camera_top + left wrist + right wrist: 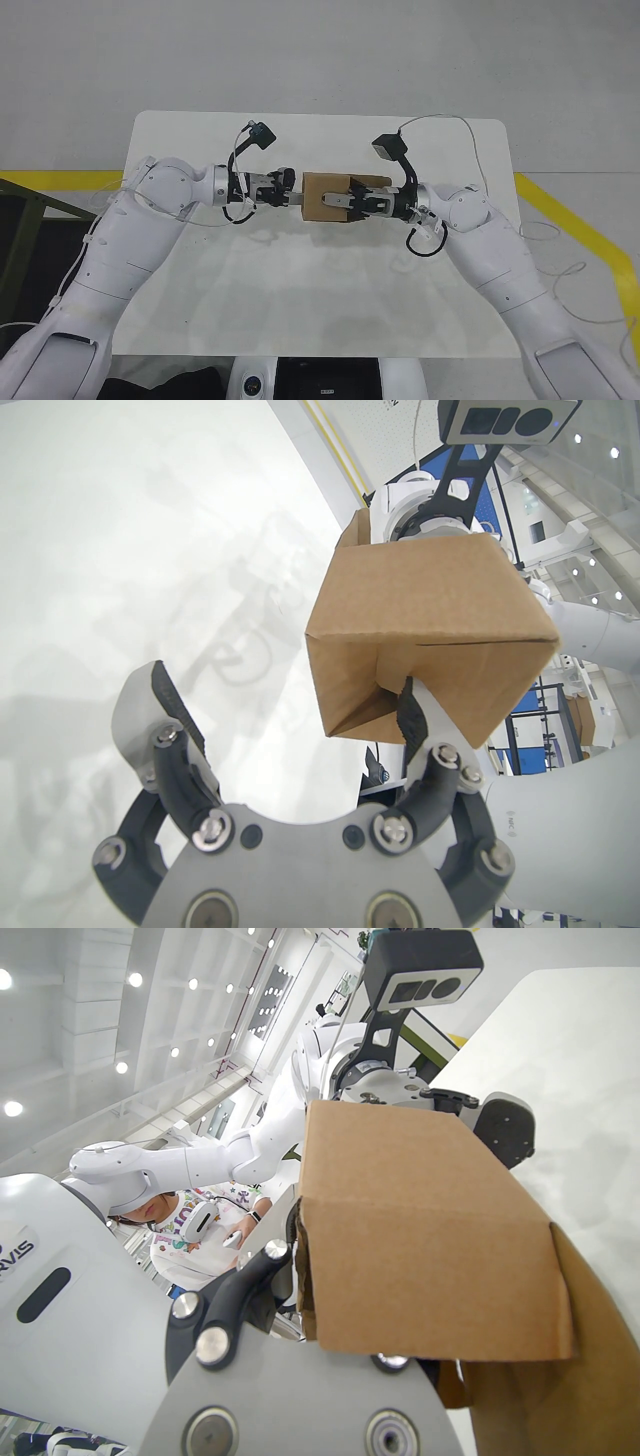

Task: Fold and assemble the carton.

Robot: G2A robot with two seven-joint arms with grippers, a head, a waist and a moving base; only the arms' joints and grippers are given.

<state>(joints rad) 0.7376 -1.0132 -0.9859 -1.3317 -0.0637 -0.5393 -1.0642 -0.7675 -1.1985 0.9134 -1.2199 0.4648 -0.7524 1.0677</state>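
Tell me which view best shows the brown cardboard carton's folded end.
The left wrist view: it faces the folded end of the brown cardboard carton, where one finger of the open left gripper pokes in. The top view shows the carton small, from above; the right wrist view, its side wall.

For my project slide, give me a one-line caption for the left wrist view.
Open left gripper pokes one fingertip between the end flaps of a brown carton over the white table.

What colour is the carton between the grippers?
The carton is plain brown cardboard, clearest in the left wrist view.
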